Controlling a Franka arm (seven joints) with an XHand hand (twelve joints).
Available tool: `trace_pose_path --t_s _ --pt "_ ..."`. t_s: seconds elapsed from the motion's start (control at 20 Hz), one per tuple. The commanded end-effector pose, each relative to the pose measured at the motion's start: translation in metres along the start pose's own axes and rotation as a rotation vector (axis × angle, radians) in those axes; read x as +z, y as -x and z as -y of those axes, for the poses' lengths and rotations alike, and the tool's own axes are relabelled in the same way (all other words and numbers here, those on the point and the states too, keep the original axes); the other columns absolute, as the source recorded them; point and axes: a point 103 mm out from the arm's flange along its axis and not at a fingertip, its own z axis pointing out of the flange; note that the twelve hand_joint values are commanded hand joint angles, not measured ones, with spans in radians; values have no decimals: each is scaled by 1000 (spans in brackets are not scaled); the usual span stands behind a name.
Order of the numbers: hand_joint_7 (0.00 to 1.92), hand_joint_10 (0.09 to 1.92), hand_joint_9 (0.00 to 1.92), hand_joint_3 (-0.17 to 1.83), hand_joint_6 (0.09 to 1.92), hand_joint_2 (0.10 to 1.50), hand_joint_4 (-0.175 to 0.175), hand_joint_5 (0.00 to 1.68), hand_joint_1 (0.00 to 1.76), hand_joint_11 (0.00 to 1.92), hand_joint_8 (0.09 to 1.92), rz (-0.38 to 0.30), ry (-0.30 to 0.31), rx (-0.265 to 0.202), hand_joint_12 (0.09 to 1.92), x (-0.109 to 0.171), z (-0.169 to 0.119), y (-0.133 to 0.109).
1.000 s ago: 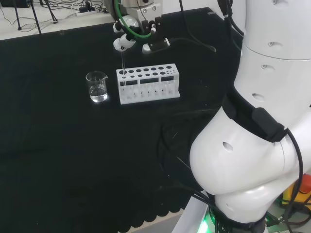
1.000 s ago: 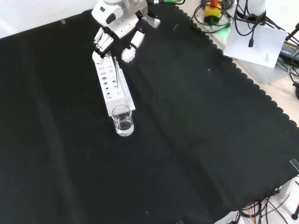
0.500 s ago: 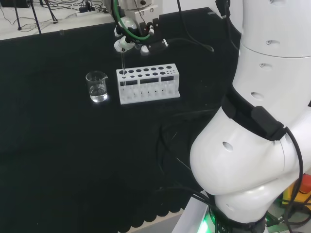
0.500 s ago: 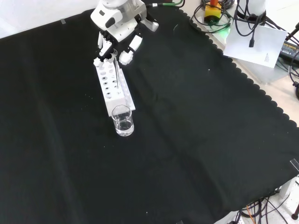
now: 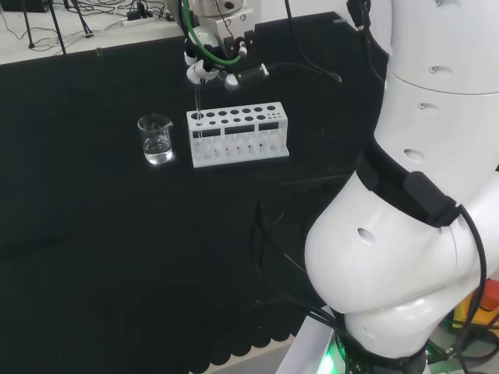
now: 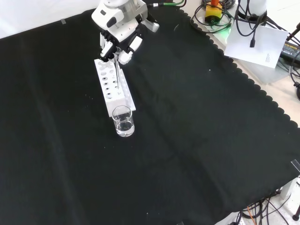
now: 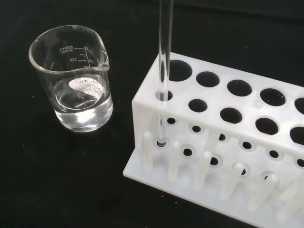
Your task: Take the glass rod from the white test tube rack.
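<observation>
Item: hand (image 6: 118, 46), now gathering in over the top of the glass rod (image 7: 164, 71); a second ago its fingers were spread wider above the white test tube rack (image 5: 238, 134). Grasp is forming, lift not yet begun. Fingers are curling around the rod's upper end (actual contact is hard to confirm). Rod is standing upright in the rack's end hole, nearest the beaker (image 7: 76, 83) on the tabletop (image 6: 197, 140).

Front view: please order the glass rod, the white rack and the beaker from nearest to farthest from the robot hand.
Measured from the robot hand:
1. Glass rod, its top at the fingers.
2. White rack, just below the hand.
3. Beaker, beyond the rack's near end.
</observation>
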Motion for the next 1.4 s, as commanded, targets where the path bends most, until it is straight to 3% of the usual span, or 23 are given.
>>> trace_pose_path --t_s 0.05,0.25,0.4,0.6,0.7,1.0,1.25,1.4 --pt "999 935 1354 -175 866 1286 -175 495 915 1153 1016 -4 -6 -6 1097 2 -3 -2" --pt "1010 928 1384 -175 885 1288 -175 506 931 1229 1024 -14 -9 -10 1046 5 -13 -13" --pt "1013 878 1512 -175 898 1285 -175 526 973 1507 1043 -30 2 -13 834 4 -6 -7" --pt "1050 847 1596 -175 907 1274 -175 615 1049 1701 1064 -50 4 -15 618 3 -5 -3" --pt "1082 861 1618 -108 1115 1242 -175 759 1097 1736 1099 -55 19 -12 539 2 -7 -2" --pt "1057 985 1520 -157 729 1173 -175 1014 1276 1596 1191 -133 130 -46 457 -4 -8 -11" --pt "1098 972 1518 -175 438 1142 -175 1169 1296 1597 1141 -139 252 -23 481 -15 -2 -19" --pt "1131 915 1556 -175 308 1125 -175 1236 1303 1631 1089 -118 286 -4 456 -27 4 -19"
